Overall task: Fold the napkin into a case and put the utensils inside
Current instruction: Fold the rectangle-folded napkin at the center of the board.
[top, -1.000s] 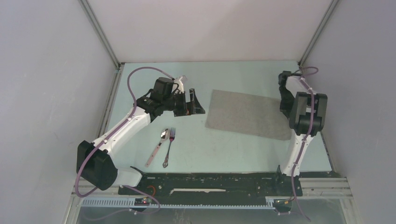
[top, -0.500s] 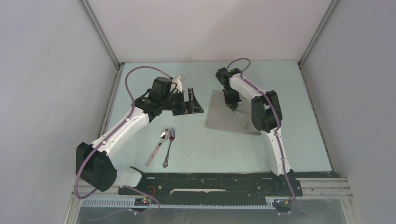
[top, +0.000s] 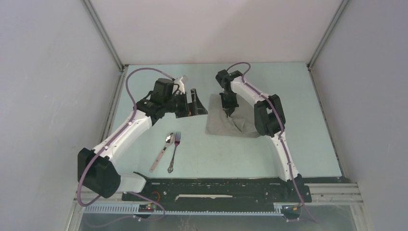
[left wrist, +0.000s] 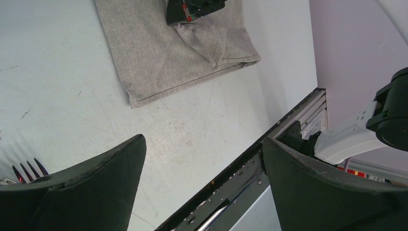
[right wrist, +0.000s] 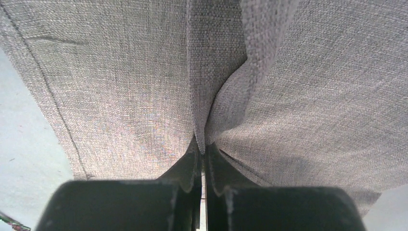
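Folding step: the right gripper clamps a raised pleat of the napkin, the left gripper hangs open beside it; next, the fold likely needs laying flat.

Utensils left of napkin (apart).

One grey napkin on one table. One spoon and one fork, two eating pieces in all. Two arms counted, left arm and right arm, one gripper apiece: left gripper, right gripper.
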`<state>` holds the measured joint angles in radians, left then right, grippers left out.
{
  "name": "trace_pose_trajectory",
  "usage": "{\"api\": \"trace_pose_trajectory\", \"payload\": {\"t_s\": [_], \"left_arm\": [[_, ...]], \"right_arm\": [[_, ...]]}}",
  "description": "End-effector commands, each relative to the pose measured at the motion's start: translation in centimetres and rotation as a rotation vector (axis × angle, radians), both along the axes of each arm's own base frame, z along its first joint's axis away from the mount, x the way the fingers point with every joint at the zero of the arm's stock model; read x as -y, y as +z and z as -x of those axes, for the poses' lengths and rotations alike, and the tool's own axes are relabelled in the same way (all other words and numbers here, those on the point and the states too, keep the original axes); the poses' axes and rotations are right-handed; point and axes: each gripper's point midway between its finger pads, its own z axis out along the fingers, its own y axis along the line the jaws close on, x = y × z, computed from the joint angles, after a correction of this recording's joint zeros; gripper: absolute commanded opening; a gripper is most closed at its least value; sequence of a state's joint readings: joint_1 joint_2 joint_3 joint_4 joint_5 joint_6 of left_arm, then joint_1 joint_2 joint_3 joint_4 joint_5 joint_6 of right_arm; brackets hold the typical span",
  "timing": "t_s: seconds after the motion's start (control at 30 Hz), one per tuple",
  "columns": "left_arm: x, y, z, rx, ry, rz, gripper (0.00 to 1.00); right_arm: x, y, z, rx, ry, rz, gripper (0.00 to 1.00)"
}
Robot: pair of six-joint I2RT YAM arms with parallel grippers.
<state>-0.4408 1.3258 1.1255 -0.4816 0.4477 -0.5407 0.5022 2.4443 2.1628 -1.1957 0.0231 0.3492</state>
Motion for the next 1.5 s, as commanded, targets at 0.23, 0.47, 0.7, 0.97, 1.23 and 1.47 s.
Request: {"api": "trace_pose_trajectory", "payload": {"t_s": [0.23,0.47,0.7,0.97,1.23,1.47], "left_arm": [[-1.3,1.9,-0.5,0.066,0.025,0.030,0.99],[-1.2,2.0,-0.5,0.062,0.020,0.050,0.99],[-1.3,2.0,-0.5,0.064,0.021,0.048,0.99],[-1.2,2.1,-0.5,0.065,0.020,0.051,0.99],[-1.3,2.1,-0.5,0.066,0.023,0.051,0.99],[-1.3,2.2,-0.5,0.068,0.022,0.054,0.99]], "right_arm": [[-0.6,5.0,0.6,0.081,0.003,-0.138,0.00],[-2.7,5.1,0.5,0.077,0.016,-0.190,0.00],[-4.8,4.7,-0.2,0.070,0.031,-0.224,0.00],[-5.7,3.9,-0.5,0.051,0.033,-0.240,0.00],[-7.1,3.7,-0.3,0.045,0.047,-0.259,0.00],[-8.2,3.9,0.2,0.042,0.063,-0.273,0.00]]}}
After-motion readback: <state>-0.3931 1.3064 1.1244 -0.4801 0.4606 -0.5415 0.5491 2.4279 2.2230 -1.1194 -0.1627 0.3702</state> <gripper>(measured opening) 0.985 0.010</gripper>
